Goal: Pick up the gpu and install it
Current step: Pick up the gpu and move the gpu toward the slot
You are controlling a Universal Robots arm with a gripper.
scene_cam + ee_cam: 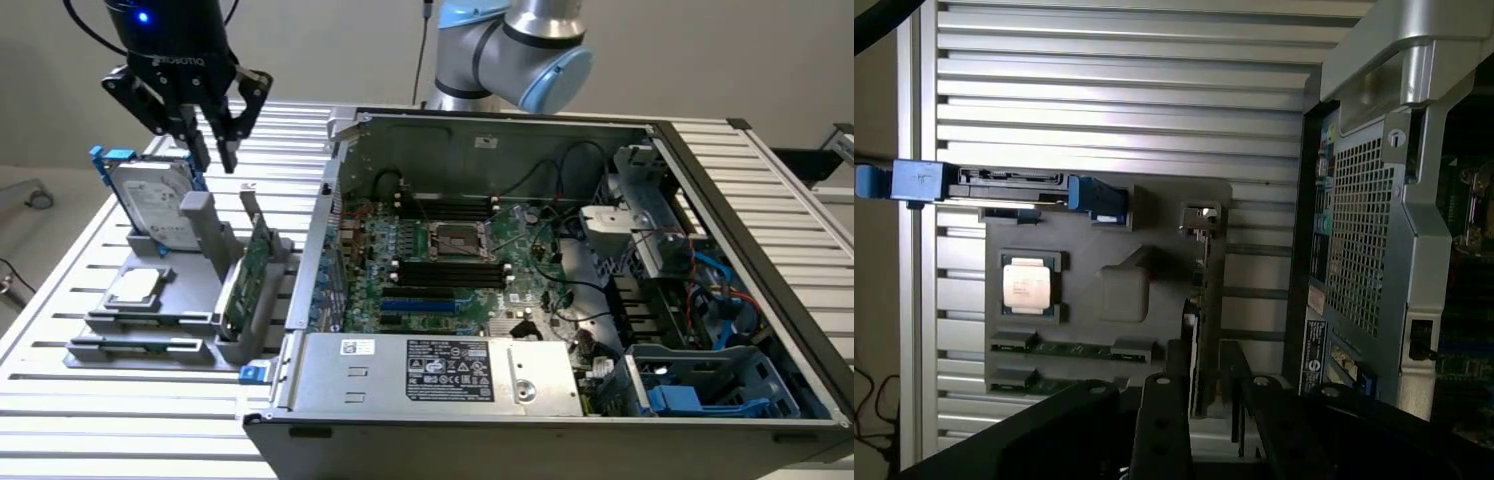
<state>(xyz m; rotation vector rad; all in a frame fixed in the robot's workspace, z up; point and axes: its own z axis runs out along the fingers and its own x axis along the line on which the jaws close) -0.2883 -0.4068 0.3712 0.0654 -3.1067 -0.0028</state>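
The gpu point(238, 285) stands on edge in a slot of the grey holder point(200, 300), green board facing the open computer case and silver bracket point(250, 207) pointing up. My gripper point(214, 158) hangs above the card, higher than it and roughly in line with it. Its two black fingers point(230, 140) point down with a gap between them and nothing in it. From the wrist, the gpu point(1199, 300) appears as a thin dark edge running down between my gripper point(1199, 425) fingers, well below them.
The holder also carries a silver hard drive point(147, 200) with blue rails, a square processor chip point(134, 288) and memory sticks point(140, 345). The open computer case point(494, 120) with its motherboard point(454, 260) lies to the exterior view's right on the slatted aluminium table point(80, 410).
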